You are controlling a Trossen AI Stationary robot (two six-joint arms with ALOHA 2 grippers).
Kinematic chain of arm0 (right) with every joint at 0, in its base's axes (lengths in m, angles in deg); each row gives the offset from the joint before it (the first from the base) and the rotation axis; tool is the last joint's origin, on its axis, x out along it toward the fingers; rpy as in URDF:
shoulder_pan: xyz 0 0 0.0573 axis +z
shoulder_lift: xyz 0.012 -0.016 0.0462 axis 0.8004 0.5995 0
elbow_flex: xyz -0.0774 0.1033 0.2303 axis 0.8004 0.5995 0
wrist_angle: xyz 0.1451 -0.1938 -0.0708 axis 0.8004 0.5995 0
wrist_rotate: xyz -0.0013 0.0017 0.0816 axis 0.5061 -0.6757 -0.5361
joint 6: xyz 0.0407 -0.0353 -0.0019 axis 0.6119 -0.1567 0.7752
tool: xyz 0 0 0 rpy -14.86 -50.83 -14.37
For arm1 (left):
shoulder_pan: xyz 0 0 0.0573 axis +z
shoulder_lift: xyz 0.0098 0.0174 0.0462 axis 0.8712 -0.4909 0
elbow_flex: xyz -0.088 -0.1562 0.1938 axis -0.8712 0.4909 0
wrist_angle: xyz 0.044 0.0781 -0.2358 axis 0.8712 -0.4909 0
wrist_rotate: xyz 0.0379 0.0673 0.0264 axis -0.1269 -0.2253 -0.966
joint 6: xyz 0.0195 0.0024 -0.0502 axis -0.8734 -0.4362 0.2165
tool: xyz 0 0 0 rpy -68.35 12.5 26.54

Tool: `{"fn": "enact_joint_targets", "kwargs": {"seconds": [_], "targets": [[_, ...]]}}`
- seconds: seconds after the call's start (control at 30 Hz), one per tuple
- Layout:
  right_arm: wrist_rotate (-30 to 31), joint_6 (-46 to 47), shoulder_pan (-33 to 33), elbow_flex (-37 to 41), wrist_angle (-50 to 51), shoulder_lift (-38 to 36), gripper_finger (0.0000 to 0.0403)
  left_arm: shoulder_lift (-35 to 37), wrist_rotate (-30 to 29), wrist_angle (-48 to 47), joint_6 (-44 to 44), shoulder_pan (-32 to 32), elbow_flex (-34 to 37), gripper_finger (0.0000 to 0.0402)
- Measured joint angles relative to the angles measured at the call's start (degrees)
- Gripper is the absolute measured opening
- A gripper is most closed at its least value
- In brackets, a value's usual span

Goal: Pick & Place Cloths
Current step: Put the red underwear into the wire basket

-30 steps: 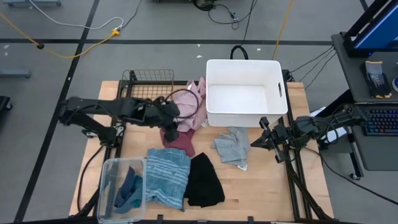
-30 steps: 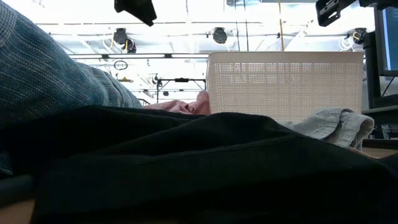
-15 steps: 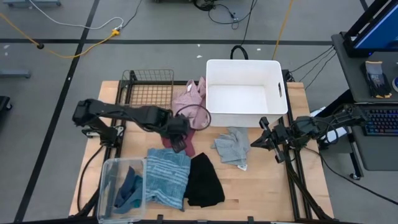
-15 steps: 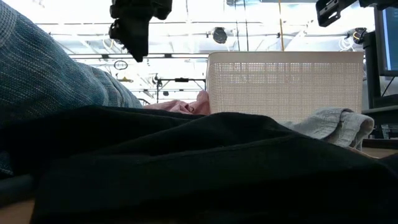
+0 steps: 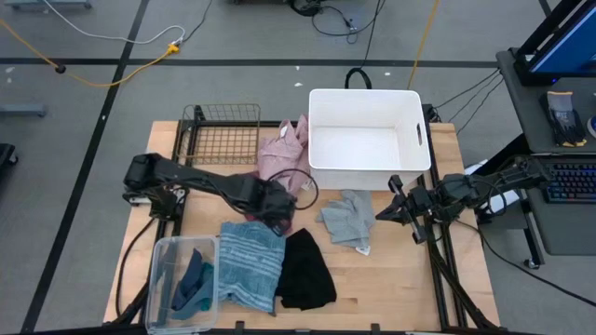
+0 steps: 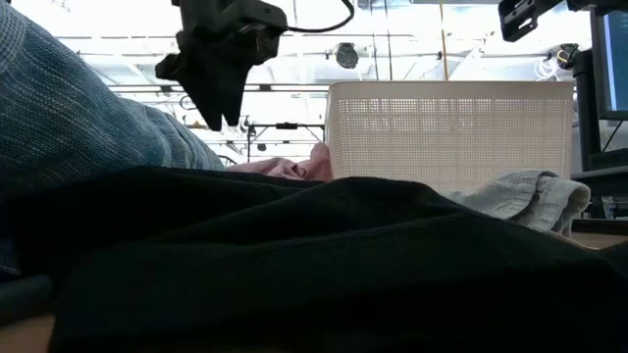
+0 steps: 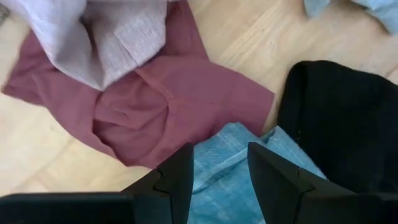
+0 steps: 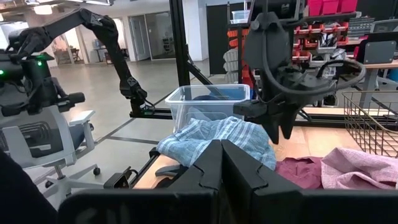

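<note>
**Fingers Over the Red Cloth**

The left fingers (image 7: 219, 180) were apart, holding nothing, above the maroon cloth (image 7: 168, 106) and striped blue cloth (image 7: 230, 180) on the table (image 5: 400, 279). Farther off lay the pink cloth (image 5: 281, 149). The right fingers (image 5: 382, 212) stayed pressed together by the white bin (image 5: 368, 140).

— What sort of place have you set up in?

— You're in a robotics lab: concrete floor (image 5: 233, 37) crossed by cables (image 5: 102, 37), an office chair (image 8: 43, 140), red parts bins (image 8: 336, 22) on shelving, a keyboard (image 5: 568, 181) beside your counter (image 5: 391, 279).
</note>
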Motion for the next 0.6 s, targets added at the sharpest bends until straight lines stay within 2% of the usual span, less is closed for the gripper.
{"fn": "enact_joint_targets", "kwargs": {"seconds": [0.2, 0.43, 0.6], "targets": [[0.0, 0.0, 0.0, 0.0, 0.1, 0.0, 0.0000, -2.3, 0.1, 0.3, 4.5, -0.4, 0.0, 0.0162], [-0.2, 0.0, 0.0, 0.0, 0.1, 0.0, 0.0000, -5.3, 0.4, 0.1, 7.3, -0.6, 0.0, 0.0212], [-0.2, 0.0, 0.0, 0.0, 0.1, 0.0, 0.0000, -6.4, -2.8, -0.6, 9.6, -0.6, 0.1, 0.0246]]}}
